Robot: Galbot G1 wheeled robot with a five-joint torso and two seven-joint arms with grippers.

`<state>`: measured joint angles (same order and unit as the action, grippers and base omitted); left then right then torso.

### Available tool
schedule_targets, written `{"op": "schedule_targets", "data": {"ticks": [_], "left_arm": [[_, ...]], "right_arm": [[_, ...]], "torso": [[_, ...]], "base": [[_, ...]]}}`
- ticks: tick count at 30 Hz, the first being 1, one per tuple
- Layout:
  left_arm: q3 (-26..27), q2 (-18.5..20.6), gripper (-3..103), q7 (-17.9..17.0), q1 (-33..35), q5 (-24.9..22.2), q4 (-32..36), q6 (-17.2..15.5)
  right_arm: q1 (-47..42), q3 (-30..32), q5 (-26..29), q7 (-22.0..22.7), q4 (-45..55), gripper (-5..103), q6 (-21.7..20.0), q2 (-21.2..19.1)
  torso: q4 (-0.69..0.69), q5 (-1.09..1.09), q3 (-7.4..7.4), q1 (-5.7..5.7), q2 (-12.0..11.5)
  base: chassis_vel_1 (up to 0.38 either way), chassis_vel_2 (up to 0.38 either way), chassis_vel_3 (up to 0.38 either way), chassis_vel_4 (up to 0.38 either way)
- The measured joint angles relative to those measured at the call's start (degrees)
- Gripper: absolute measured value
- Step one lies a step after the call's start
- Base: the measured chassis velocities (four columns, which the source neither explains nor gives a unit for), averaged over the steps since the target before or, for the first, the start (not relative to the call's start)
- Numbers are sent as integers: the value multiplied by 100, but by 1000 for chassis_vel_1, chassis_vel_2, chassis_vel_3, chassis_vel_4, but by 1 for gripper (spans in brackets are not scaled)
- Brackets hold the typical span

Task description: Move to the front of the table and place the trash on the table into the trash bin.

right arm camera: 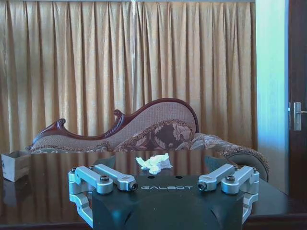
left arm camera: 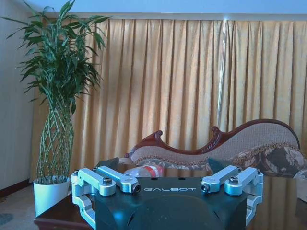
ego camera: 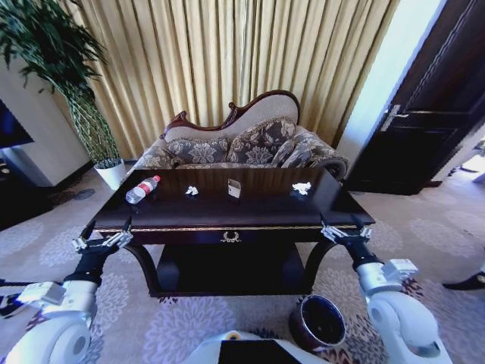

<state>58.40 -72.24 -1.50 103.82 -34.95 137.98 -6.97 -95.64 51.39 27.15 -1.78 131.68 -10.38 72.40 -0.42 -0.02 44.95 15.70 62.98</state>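
The dark-wood table [ego camera: 258, 214] with gold trim stands right in front of me. On its top lie a clear bottle [ego camera: 142, 189] with a red cap, a white crumpled scrap [ego camera: 192, 191], a small pale carton [ego camera: 234, 188] and another white scrap [ego camera: 301, 188]. The round reddish-brown trash bin [ego camera: 317, 322] sits on the carpet by the table's front right leg. My left gripper [ego camera: 102, 243] hovers open at the front left corner, my right gripper [ego camera: 345, 231] open at the front right corner. The left wrist view shows the open left gripper [left arm camera: 169, 187] facing the bottle [left arm camera: 146, 171]. The open right gripper [right arm camera: 165, 184] faces a scrap [right arm camera: 154, 163], the carton [right arm camera: 14, 165] off to one side.
A patterned sofa [ego camera: 242, 144] stands behind the table against gold curtains. A tall plant in a white pot [ego camera: 112, 173] is at the back left, a dark door [ego camera: 432, 106] at the right. The table has a lower shelf [ego camera: 227, 269].
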Motion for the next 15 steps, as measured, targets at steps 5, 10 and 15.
{"op": "schedule_targets", "data": {"ticks": [5, 10, 15], "left_arm": [[0, 2, 100, -3, -9, 2, -35, 19], [0, -3, 100, -1, -9, 2, -41, 33], [4, -5, 100, 3, 1, 4, -43, 37]], "right_arm": [[5, -2, -42, -11, -1, 100, 2, -17], [1, -23, -115, -20, 3, 100, -2, -26], [1, -46, -152, -25, 18, 100, -15, -22]], "torso": [[0, -1, 0, 0, 0], [-1, 3, 0, 0, 0], [0, 1, 0, 0, 0]], "base": [[0, 0, 0, 0], [0, 0, 0, 0], [0, 0, 0, 0]]}}
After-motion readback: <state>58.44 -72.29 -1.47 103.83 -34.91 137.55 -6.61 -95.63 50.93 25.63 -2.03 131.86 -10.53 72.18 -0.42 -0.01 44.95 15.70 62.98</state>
